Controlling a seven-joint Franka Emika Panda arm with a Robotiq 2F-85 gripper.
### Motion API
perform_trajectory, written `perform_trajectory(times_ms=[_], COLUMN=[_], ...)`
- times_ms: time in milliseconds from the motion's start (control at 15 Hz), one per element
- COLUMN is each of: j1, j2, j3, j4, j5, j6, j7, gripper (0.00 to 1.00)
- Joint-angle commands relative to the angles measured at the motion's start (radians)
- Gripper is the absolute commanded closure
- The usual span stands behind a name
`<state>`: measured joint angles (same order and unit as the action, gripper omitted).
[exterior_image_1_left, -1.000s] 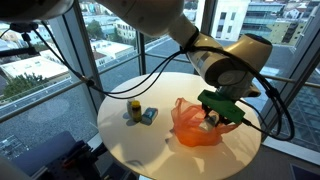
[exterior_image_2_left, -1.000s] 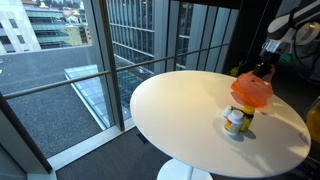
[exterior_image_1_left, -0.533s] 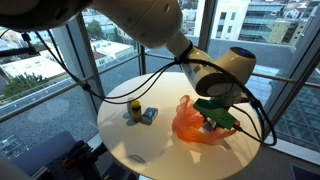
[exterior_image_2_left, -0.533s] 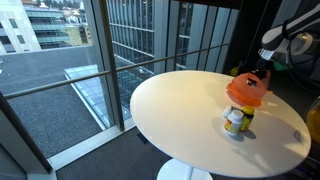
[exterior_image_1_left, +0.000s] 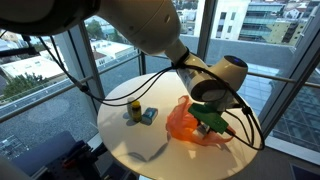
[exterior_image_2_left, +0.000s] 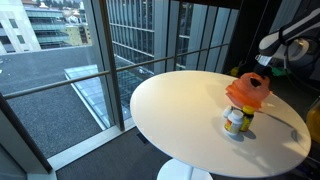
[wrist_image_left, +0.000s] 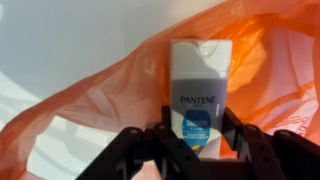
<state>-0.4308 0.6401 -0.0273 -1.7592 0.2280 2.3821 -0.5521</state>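
A white Pantene bottle (wrist_image_left: 200, 85) with a blue label stands upright between the black fingers (wrist_image_left: 165, 138) of my gripper (wrist_image_left: 198, 142), which is opening around its lower part. Around and behind the bottle spreads a crumpled orange plastic bag (wrist_image_left: 95, 105). In both exterior views the bag (exterior_image_1_left: 183, 125) (exterior_image_2_left: 248, 90) rests on the round white table (exterior_image_1_left: 140, 145) (exterior_image_2_left: 180, 110), and the gripper (exterior_image_1_left: 211, 120) (exterior_image_2_left: 262, 68) is at the bag's top edge. Arm and bag at least partly hide the bottle in those views.
A yellow-capped jar (exterior_image_1_left: 134, 110) (exterior_image_2_left: 236, 121) and a small blue packet (exterior_image_1_left: 150, 116) stand on the table beside the bag. Tall windows with metal frames (exterior_image_2_left: 100, 60) surround the table. Black cables (exterior_image_1_left: 120, 85) hang over the table's far side.
The arm has swung a little leftward and lower over the bag, carrying the bottle. The bag has shifted and changed shape slightly.
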Motion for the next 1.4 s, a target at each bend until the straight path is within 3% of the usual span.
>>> perform_trajectory(times_ms=[0,133,200,933,1333], j1=[-0.002,-0.002,-0.002,0.012,0.031], j2=[-0.009,-0.017,-0.019,-0.032,-0.011], j3=[0.002,0.002,0.003,0.015,0.009], j4=[0.001,-0.007,-0.009,-0.011,-0.001], j5=[-0.009,-0.008,-0.008,-0.002,-0.006], j6=[-0.011,-0.007,-0.006,-0.088,-0.069], j7=[0.013,0.011,0.010,0.018,0.036], gripper=[0.17,0.02,0.00,0.00,0.00])
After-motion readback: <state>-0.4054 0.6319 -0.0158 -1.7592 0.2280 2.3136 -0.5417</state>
